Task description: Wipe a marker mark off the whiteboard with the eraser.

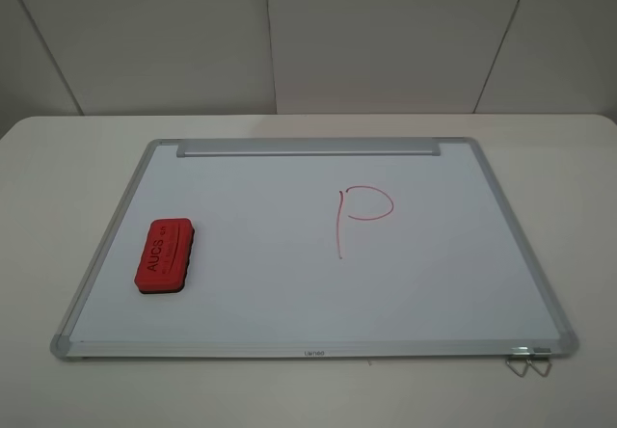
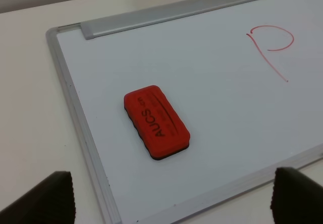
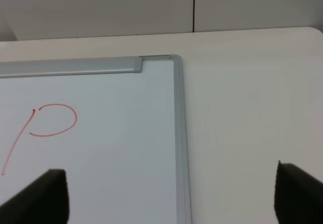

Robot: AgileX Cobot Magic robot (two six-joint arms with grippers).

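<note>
So the big rectangular whiteboard with the silver aluminium frame (image 1: 106, 259) lies flat on a pale off-white table (image 1: 58, 177), with its grey metal tray strip (image 1: 308, 147) along the far edge in the high view. The small red block eraser with "AUCS" on top and a dark felt base (image 1: 165, 255) sits on the board's surface close to the left frame edge, resting flat and on its own, nothing touching it. The only writing showing is a thin red letter "P" (image 1: 362, 211), right of the board's middle and well apart from the eraser; no red circle mark shows up in any view. A small metal clip (image 1: 528, 362) hangs off the near right corner. The left gripper (image 2: 171, 196) hovers near the eraser side with its dark fingers spread wide and holding nothing. The right gripper (image 3: 171, 199) is also spread wide and empty, back from the board and facing its right edge.
</note>
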